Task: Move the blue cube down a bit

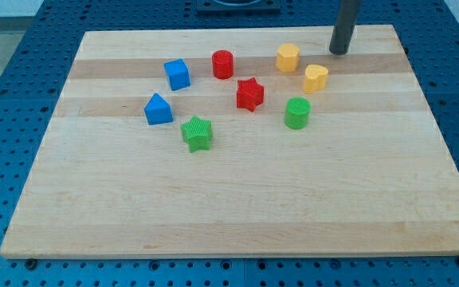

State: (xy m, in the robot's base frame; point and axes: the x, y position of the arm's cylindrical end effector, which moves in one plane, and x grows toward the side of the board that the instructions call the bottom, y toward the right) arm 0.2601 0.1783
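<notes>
The blue cube (177, 74) sits on the wooden board (237, 207) at the upper left. My tip (339, 51) rests near the board's top edge, far to the right of the blue cube, just up and right of the yellow blocks. A red cylinder (223, 64) lies right of the blue cube. A second blue block (158, 109), with a sloped top, lies below and slightly left of the cube.
A red star (249, 94) sits mid-board, a green star (197, 133) below the blue blocks, a green cylinder (297, 113) to the right. A yellow hexagonal block (288, 57) and a yellow heart-like block (315, 77) lie near my tip.
</notes>
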